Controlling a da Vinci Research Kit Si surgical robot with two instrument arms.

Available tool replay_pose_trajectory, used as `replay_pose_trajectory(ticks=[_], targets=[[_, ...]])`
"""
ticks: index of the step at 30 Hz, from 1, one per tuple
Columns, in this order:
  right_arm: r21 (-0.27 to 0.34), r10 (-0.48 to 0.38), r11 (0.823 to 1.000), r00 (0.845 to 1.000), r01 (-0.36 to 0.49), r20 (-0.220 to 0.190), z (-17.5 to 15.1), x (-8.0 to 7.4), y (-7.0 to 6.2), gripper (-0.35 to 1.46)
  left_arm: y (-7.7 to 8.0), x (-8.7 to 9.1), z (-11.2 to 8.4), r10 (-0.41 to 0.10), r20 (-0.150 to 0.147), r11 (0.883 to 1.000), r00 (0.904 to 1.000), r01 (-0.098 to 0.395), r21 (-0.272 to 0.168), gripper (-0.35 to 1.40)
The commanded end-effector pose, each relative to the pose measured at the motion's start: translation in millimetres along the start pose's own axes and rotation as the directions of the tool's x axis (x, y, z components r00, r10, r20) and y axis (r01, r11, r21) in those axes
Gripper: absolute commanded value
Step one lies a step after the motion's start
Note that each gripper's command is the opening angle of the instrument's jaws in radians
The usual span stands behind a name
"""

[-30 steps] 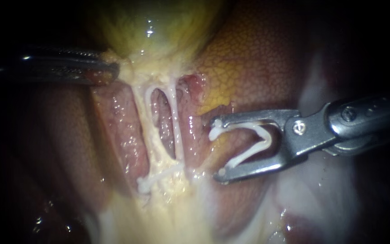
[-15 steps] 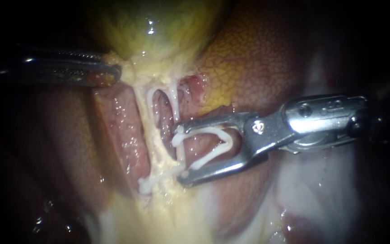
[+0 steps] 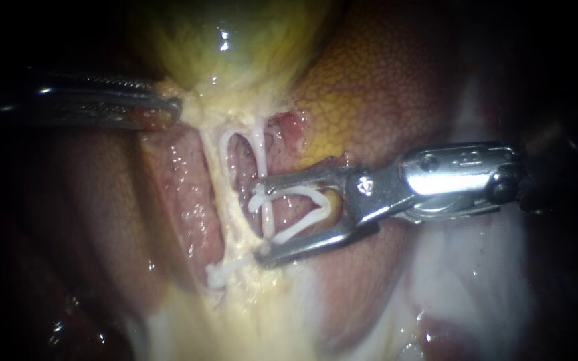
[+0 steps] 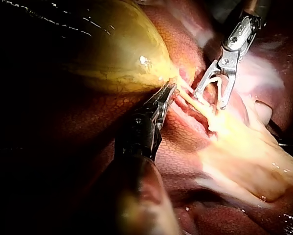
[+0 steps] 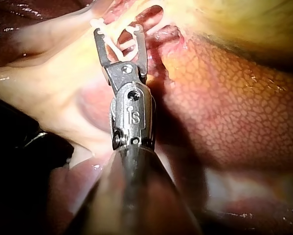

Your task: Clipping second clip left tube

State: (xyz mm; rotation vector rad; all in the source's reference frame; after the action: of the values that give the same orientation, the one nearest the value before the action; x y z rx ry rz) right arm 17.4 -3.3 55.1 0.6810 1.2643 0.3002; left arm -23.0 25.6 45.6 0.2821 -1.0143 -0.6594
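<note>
Right instrument [image 3: 262, 220]: over the last second it has been sliding left from well clear of the tubes. Its jaws are standing wide apart, cradling the open white clip [image 3: 302, 226] with one leg along each jaw.
Right tube [image 3: 261, 154]: now crossing the clip's mouth, between the jaw tips.
Left tube [image 3: 214, 180]: running just left of the tips and not yet inside the clip, so by my judgement the reach is falling short.
Placed clip [image 3: 217, 273]: sitting across the left tube's near end, leaving bare tube on the far side, toward the gallbladder [image 3: 235, 40].
Left instrument [image 3: 172, 108]: its jaws are clamping the gallbladder's lower edge and pulling it left, stretching both tubes.
Room: the window between the tubes is looking narrow, with the liver [image 3: 382, 87] lying close behind. Closing here is likely risking the right tube.
</note>
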Motion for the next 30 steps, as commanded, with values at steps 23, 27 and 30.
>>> replay_pose_trajectory(ticks=[23, 27, 30], targets=[[0.102, 0.016, 0.995, 0.999, -0.013, -0.033, 2.5, -2.3, 1.8, 0.47, -0.1, 0.0, 0.4, 0.0, 0.0, 1.0, 1.0, 0.0, -0.003, -0.35], [0.136, 0.021, 0.991, 0.998, -0.013, -0.061, 2.9, -2.1, 1.7, 0.46, -0.1, 0.0, 0.5, 0.0, 0.0, 1.0, 1.0, 0.0, -0.003, -0.35], [0.16, 0.023, 0.987, 0.996, -0.01, -0.082, 3.3, -2.0, 1.7, 0.46, -0.1, 0.0, 0.5, 0.0, 0.0, 1.0, 1.0, 0.0, -0.003, -0.35]])
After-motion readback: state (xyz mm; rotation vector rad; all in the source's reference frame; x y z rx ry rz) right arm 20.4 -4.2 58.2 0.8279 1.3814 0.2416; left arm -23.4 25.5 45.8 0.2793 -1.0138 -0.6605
